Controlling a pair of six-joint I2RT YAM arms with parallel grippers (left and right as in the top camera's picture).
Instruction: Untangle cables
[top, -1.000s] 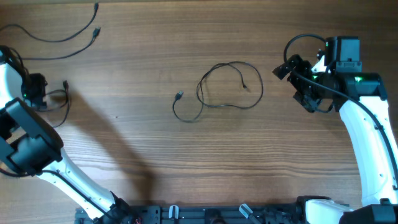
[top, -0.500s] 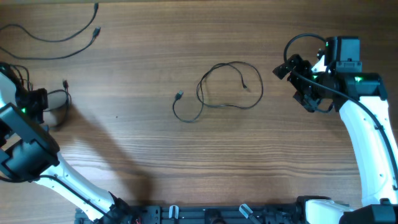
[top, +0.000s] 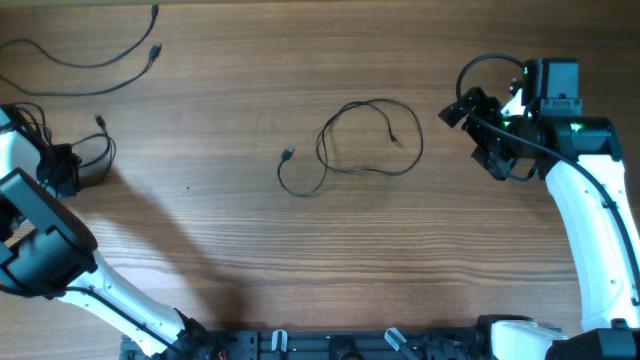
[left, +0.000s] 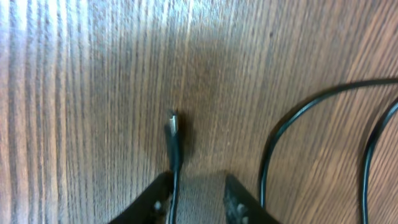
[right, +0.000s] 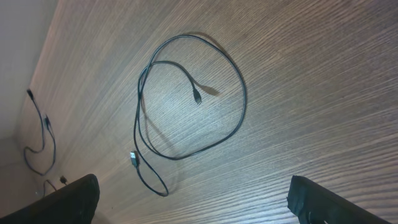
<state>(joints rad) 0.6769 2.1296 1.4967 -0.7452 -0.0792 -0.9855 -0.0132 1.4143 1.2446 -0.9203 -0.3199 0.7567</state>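
At the left edge of the table (top: 220, 240), the left gripper (left: 196, 194) has narrowed around a thin black cord (left: 175, 149), whose plug has shifted slightly. We cannot tell whether the jaws pinch it. We judge this strand nearly set aside near two loose cords (top: 85, 66). The last glossy cord (top: 355, 140) lies mid-table in a self-crossing loop on matte, grained wood. The right gripper (right: 194, 198) hangs spread wide, empty.
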